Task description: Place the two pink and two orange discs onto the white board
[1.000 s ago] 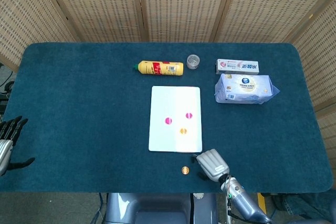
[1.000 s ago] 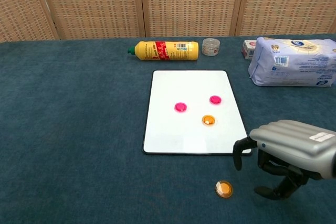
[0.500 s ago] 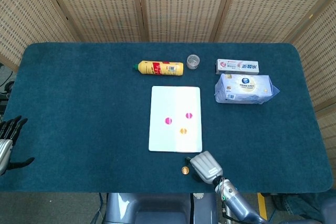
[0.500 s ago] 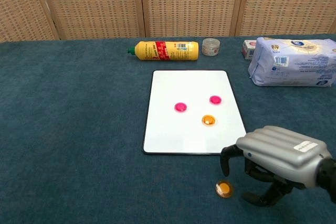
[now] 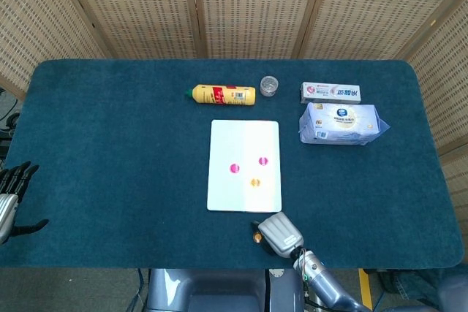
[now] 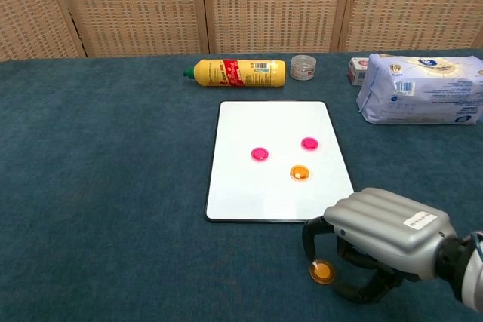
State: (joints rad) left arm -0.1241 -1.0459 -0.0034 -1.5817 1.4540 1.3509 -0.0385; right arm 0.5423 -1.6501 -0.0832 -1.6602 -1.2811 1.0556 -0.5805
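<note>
The white board (image 6: 260, 126) (image 5: 243, 144) lies at the table's middle. On it sit two pink discs (image 6: 259, 154) (image 6: 309, 143) and one orange disc (image 6: 299, 173). A second orange disc (image 6: 322, 271) (image 5: 257, 237) lies on the blue cloth just in front of the board's near edge. My right hand (image 6: 377, 243) (image 5: 278, 231) hovers over that disc, with fingers curled on either side of it; contact is not clear. My left hand (image 5: 11, 195) hovers at the far left table edge, fingers spread, holding nothing.
A yellow bottle (image 6: 238, 72) lies on its side behind the board, next to a small clear jar (image 6: 303, 66). A tissue pack (image 6: 423, 90) and a toothpaste box (image 5: 331, 93) sit at the back right.
My right hand has moved left toward the loose orange disc, and its fingers now bracket it. The discs and my left hand have not moved.
</note>
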